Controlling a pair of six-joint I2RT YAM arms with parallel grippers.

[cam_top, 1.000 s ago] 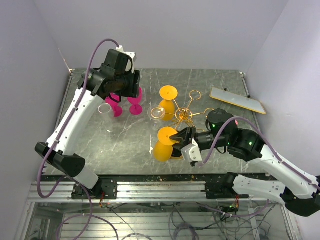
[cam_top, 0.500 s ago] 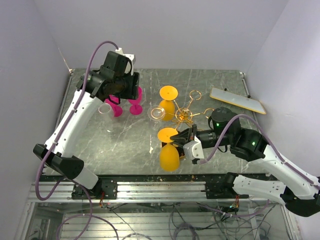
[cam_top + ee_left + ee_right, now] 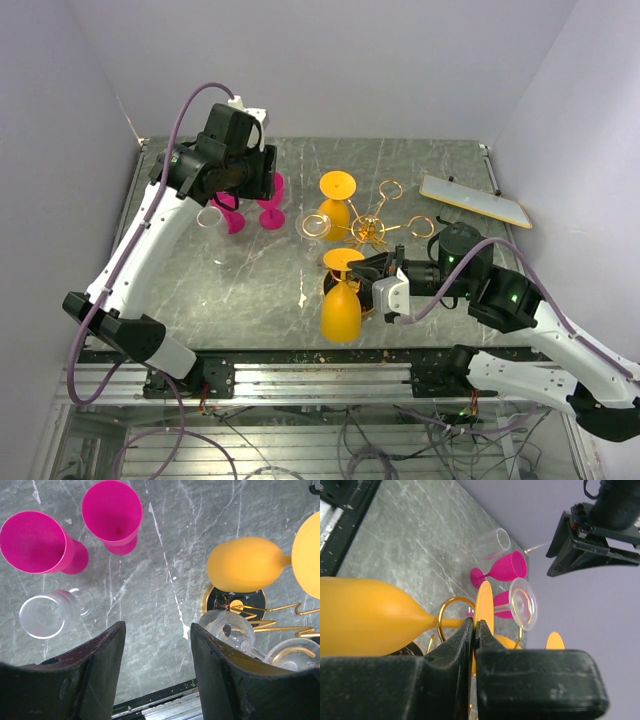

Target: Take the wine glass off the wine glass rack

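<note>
The gold wire wine glass rack [image 3: 372, 230] stands mid-table on its dark round base [image 3: 235, 600]. My right gripper [image 3: 368, 272] is shut on the flat foot [image 3: 483, 607] of an orange wine glass [image 3: 340, 312], whose bowl [image 3: 365, 617] hangs toward the near edge. A gold loop [image 3: 445, 609] shows around its stem. A second orange glass [image 3: 335, 205] and a clear glass [image 3: 313, 225] hang on the rack. My left gripper [image 3: 240, 172] is open and empty [image 3: 157, 670], held high at the far left.
Two pink glasses [image 3: 232, 215] [image 3: 270, 205] and a clear glass [image 3: 210, 217] stand upright on the table under my left arm. A white flat board [image 3: 473, 200] lies at the far right. Walls close in the left, right and back.
The held orange glass still has its bowl pointing toward the near edge. My right gripper has shifted slightly up and back. The left gripper has hardly moved.
</note>
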